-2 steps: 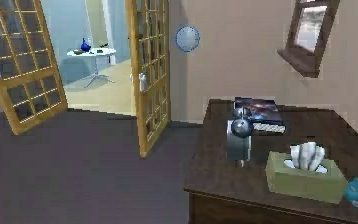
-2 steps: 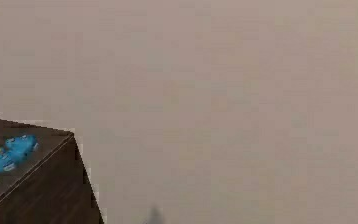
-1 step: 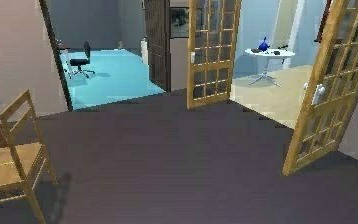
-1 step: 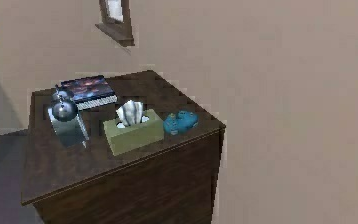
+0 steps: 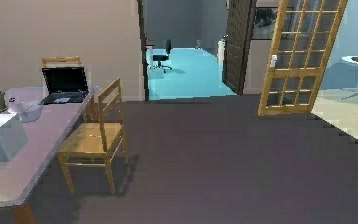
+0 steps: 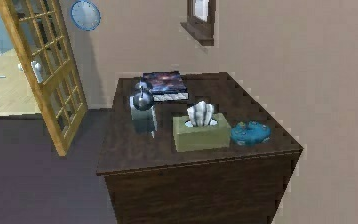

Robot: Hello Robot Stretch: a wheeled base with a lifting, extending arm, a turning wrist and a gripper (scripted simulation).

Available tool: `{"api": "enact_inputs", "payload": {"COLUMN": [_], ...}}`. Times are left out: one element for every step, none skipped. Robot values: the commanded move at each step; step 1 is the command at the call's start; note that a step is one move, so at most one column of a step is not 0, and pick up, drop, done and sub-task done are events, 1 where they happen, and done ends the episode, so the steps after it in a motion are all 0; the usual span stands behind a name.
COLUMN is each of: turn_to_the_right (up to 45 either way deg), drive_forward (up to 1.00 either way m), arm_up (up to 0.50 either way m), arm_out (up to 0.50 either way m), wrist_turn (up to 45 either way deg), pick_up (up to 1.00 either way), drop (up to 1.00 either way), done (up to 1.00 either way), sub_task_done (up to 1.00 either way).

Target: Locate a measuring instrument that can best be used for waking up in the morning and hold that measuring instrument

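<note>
Frankly, how the gripper's fingers stand cannot be told.

In the arm side view a dark wooden cabinet [image 6: 197,185] stands against a beige wall. Near the left edge of its top stands a small grey thing [image 6: 142,108] with a rounded upper part. It is too small to tell whether it is a clock for waking. Just behind it, toward the wall, lies a flat book [image 6: 165,83] with a colourful cover. Right of the grey thing, nearer the cabinet's front, sits a tissue box [image 6: 201,135] with white tissue standing up from it. Just beside the box, toward the right edge, lies a low teal blob [image 6: 250,132]. On the wall above the cabinet hangs a framed picture [image 6: 200,20], and farther left a round pale-blue disc [image 6: 85,13]. A wooden door [image 6: 45,70] with glass panes stands at that view's left.

At the forward view's left is a white table [image 5: 32,165] with an open laptop [image 5: 65,85] on it, and a wooden chair [image 5: 95,135] stands just beside the table. Beyond, a doorway [image 5: 182,85] leads to a room with a teal floor, where an office chair [image 5: 162,55] stands.
</note>
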Motion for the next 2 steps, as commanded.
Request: {"api": "enact_inputs", "payload": {"turn_to_the_right": [0.0, 0.0], "drive_forward": [0.00, 0.00], "arm_up": [0.50, 0.38], "arm_out": [0.00, 0.00], "wrist_turn": [0.0, 0.0], "pick_up": [0.00, 0.00], "drop": [0.00, 0.00], "done": [0.00, 0.00], "sub_task_done": [0.00, 0.00]}}
